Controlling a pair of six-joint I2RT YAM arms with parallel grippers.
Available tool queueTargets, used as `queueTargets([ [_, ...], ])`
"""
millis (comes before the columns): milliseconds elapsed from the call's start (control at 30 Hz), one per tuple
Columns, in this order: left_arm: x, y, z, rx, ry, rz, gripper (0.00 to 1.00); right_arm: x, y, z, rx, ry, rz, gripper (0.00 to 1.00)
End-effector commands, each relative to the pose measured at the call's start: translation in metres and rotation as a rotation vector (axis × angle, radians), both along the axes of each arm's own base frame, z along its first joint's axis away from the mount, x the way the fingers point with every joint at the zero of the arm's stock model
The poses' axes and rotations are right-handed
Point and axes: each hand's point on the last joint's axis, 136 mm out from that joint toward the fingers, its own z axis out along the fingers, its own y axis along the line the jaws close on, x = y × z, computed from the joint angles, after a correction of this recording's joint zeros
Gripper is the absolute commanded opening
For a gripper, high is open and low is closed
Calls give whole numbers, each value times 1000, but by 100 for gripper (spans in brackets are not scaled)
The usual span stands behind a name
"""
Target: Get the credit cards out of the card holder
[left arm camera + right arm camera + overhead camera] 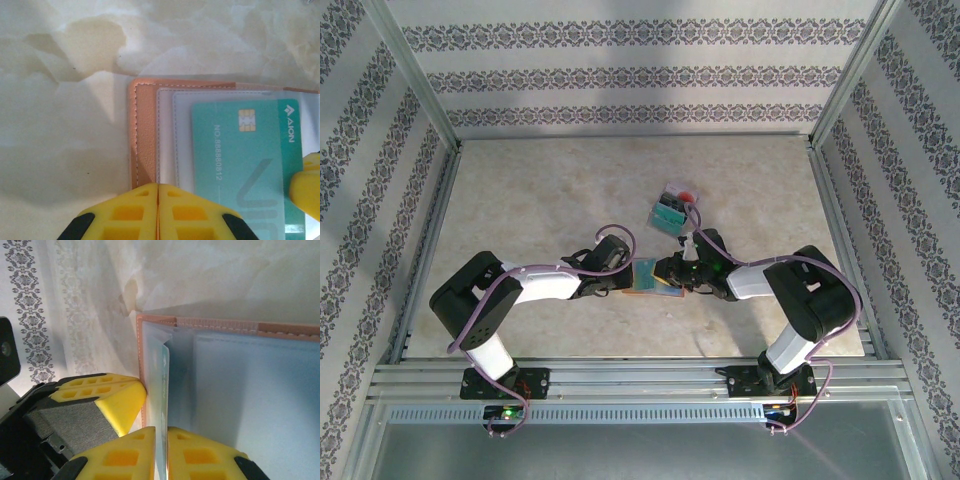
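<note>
Extraction step: left gripper (158,194) clamps card holder (145,125) edge; right gripper (161,434) seemingly about to nip teal card (235,165). Next, I pull it straight out.

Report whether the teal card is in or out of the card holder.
In, at least partly: teal card lies inside the card holder's clear pocket, right gripper about to pinch its edge.

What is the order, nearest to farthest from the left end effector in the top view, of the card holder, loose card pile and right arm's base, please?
From the left end effector:
1. card holder, at its tip.
2. loose card pile, farther back, right.
3. right arm's base, near edge, far right.
</note>
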Motion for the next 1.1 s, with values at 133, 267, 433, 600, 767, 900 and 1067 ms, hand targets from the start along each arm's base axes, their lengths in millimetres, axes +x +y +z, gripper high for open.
queueTargets([
  [133,0,7,-10,37,32,2,9,2,-2,8,9,-37,0,13],
  [267,0,8,-9,37,32,4,9,2,-3,8,7,-39,-3,10],
  [433,-1,9,-9,41,29,7,9,0,-5,6,-4,-42,-8,3],
  [600,-1,11,-7,42,23,9,9,-1,-11,2,-38,-37,-18,3],
  [767,-2,15,-8,45,25,17,8,-5,-19,-5,-100,-22,-25,3],
  [900,-2,19,-8,49,22,27,8,-6,-24,-3,-131,-28,-27,3],
  [1067,0,24,-7,55,20,34,8,-6,-32,2,-174,-41,-36,3],
])
